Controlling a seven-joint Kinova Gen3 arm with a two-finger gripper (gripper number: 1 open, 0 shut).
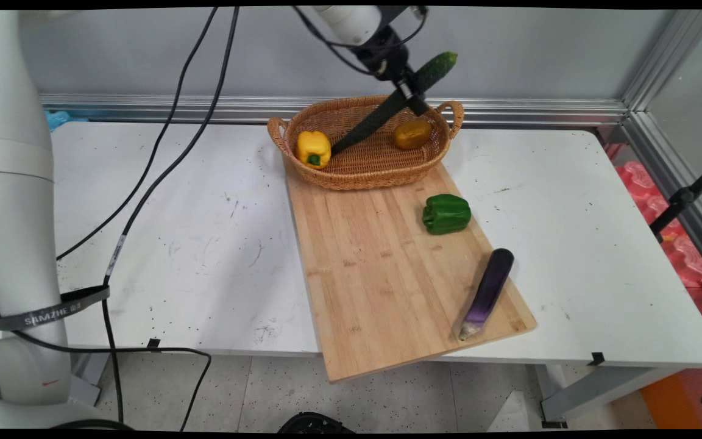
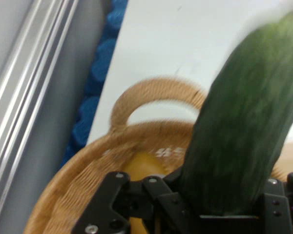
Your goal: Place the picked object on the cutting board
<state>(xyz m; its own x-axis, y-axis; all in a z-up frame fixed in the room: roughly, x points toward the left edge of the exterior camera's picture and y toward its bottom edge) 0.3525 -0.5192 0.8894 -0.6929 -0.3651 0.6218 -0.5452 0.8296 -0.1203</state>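
Closest to the camera is the bamboo cutting board (image 1: 375,268), with its near corner hanging off the front edge of the white worktop (image 1: 601,244), and a purple eggplant (image 1: 488,291) lies on it down toward the lower right, pale stem end pointing at us. A bit further up the board, right of centre, sits a green bell pepper (image 1: 446,213), well apart from the eggplant. At the far end of the board is a wicker basket (image 1: 351,174) with a handle on each end; inside it there's a yellow bell pepper (image 1: 313,148) on the left and a brownish-yellow potato-looking thing (image 1: 412,133) on the right. Up at the top centre of the frame the black tool (image 1: 411,90) is pinching a long dark green cucumber (image 1: 397,100) around its middle, held tilted over the basket, the upper end poking up to the right against the wall and the lower end dipping down left into the basket, near the yellow pepper. In the hand view the cucumber (image 2: 246,141) fills the right side, clamped between the fingers at the bottom edge, with one basket handle (image 2: 156,92) and something yellow behind it. Black cables (image 1: 162,140) dangle across the upper left.
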